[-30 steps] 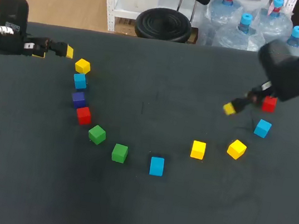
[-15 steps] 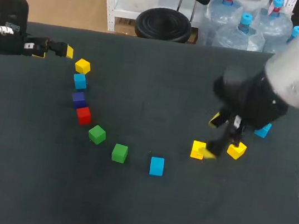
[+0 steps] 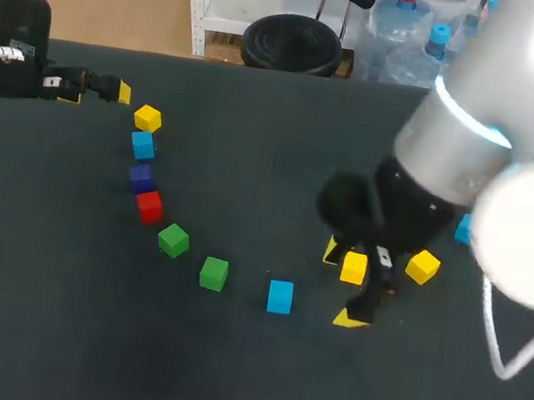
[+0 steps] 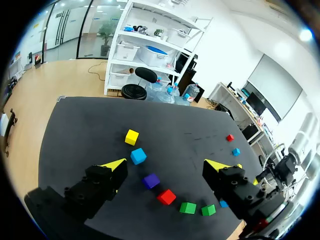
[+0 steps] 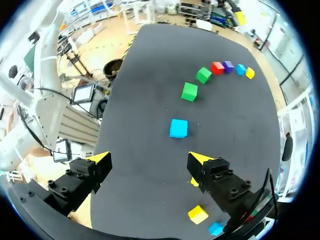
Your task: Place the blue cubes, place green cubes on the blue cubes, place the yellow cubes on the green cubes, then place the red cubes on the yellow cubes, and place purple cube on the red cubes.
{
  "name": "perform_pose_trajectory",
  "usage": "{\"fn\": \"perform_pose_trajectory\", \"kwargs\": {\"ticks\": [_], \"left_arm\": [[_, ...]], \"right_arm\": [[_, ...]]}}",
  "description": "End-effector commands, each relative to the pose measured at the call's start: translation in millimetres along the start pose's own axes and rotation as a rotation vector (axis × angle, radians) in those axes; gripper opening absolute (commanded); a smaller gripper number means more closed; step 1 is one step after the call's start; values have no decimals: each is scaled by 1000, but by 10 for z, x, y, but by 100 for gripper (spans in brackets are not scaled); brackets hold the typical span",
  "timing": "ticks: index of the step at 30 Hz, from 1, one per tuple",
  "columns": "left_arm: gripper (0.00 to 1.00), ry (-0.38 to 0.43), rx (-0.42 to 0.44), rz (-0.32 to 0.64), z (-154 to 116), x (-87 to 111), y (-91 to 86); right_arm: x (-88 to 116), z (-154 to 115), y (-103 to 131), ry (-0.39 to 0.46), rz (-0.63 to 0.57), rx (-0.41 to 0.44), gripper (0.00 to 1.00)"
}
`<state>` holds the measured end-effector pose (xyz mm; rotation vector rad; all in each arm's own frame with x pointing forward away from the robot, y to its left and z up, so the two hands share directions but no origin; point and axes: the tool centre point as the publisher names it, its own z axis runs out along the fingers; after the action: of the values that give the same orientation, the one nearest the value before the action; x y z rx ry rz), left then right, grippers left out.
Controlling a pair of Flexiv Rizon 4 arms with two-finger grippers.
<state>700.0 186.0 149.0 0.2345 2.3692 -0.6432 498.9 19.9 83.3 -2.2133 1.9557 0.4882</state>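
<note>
The cubes lie in an arc on the dark table (image 3: 240, 377): yellow cube (image 3: 147, 119), blue cube (image 3: 143, 144), purple cube (image 3: 141, 177), red cube (image 3: 149, 206), two green cubes (image 3: 174, 239) (image 3: 214, 274), a middle blue cube (image 3: 280, 297), two yellow cubes (image 3: 353, 267) (image 3: 422, 267). A third blue cube (image 3: 464, 228) peeks out behind my right arm. My right gripper (image 3: 343, 286) hangs open above the table, one yellow cube between its tips as seen from above. In the right wrist view the middle blue cube (image 5: 178, 128) lies ahead of the open right gripper (image 5: 150, 159). My left gripper (image 3: 97, 94) stands open at the far left, empty.
The left wrist view looks past the open left gripper (image 4: 166, 167) at the yellow cube (image 4: 131, 136), blue cube (image 4: 138, 156), purple cube (image 4: 151, 181) and red cube (image 4: 166, 197). A second red cube (image 4: 229, 137) sits at the far right. My right arm covers that corner in the head view.
My right arm has swung from the back right of the table down toward the front middle, ending over the yellow cube near the middle blue cube. The left arm has not moved.
</note>
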Motion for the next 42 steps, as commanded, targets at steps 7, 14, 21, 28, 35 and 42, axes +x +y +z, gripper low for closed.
{"fn": "perform_pose_trajectory", "kwargs": {"ticks": [7, 14, 21, 28, 35, 42], "left_arm": [[100, 2, -3, -1, -1, -3, -5], [100, 2, -3, -1, -1, -3, -5], [100, 2, -3, -1, -1, -3, -5], [100, 2, -3, -1, -1, -3, -5], [100, 2, -3, -1, -1, -3, -5], [100, 2, -3, -1, -1, -3, -5]], "right_arm": [[-69, 5, -136, 11, 2, -102, 100], [-69, 5, -136, 11, 2, -102, 100], [-385, 126, -60, 131, 37, -100, 100], [-428, 178, 49, 434, 195, -30, 100], [-367, 337, -20, 519, 232, -35, 100], [-318, 564, -215, 469, 186, -17, 100]]}}
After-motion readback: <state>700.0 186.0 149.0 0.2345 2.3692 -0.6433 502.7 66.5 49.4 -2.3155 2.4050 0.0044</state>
